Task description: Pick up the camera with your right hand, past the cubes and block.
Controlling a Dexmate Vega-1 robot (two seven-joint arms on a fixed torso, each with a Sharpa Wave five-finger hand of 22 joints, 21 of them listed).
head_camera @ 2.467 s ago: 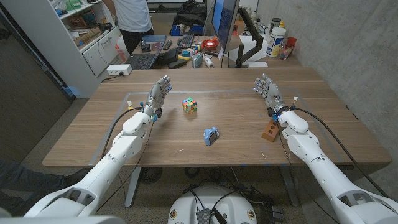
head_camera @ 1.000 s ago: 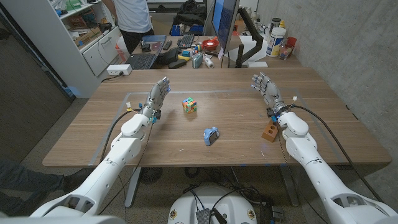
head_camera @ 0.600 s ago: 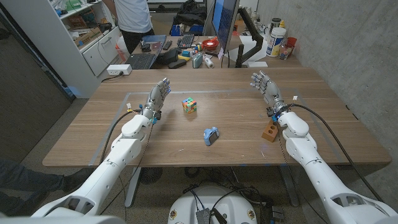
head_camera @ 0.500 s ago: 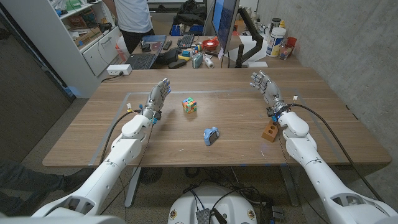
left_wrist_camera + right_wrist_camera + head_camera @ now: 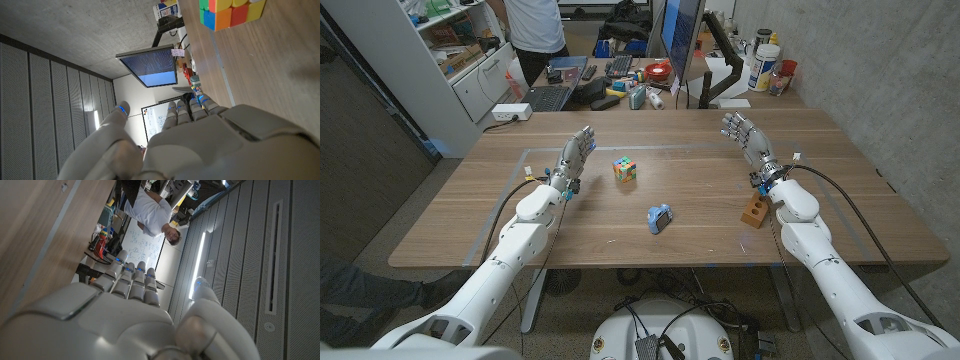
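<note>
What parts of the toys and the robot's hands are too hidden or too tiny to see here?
- Camera: too small in the head view to make out its lens or buttons.
- Wooden block: the right arm covers its far edge in the head view.
- Colourful cube: cut off by the edge in the left wrist view.
- Right hand and left hand: the wrist views show their palms, so the backs are hidden.
</note>
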